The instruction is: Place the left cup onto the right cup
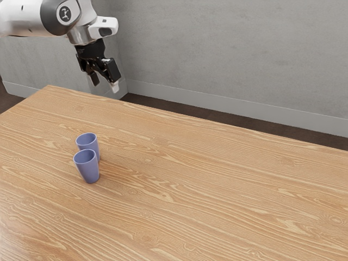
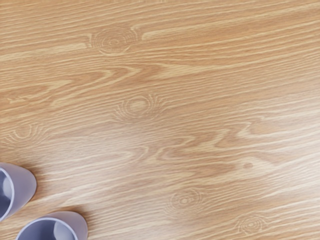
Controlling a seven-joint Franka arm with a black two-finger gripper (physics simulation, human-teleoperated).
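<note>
Two blue-grey cups stand upright and close together on the wooden table (image 1: 217, 179). The nearer cup (image 1: 86, 166) sits just in front of the farther cup (image 1: 87, 144), and they look almost touching. My gripper (image 1: 105, 80) hangs high above the table's far edge, well above and behind the cups, open with nothing between its fingers. In the wrist view the rims of two cups (image 2: 15, 187) (image 2: 52, 227) peek in at one corner, with bare wood (image 2: 175, 115) under the hand.
A grey wall (image 1: 234, 49) with a pale baseboard runs behind the table. The table's far edge slants from the exterior view's left toward its right. Wide wood surface stretches to the exterior view's right of the cups.
</note>
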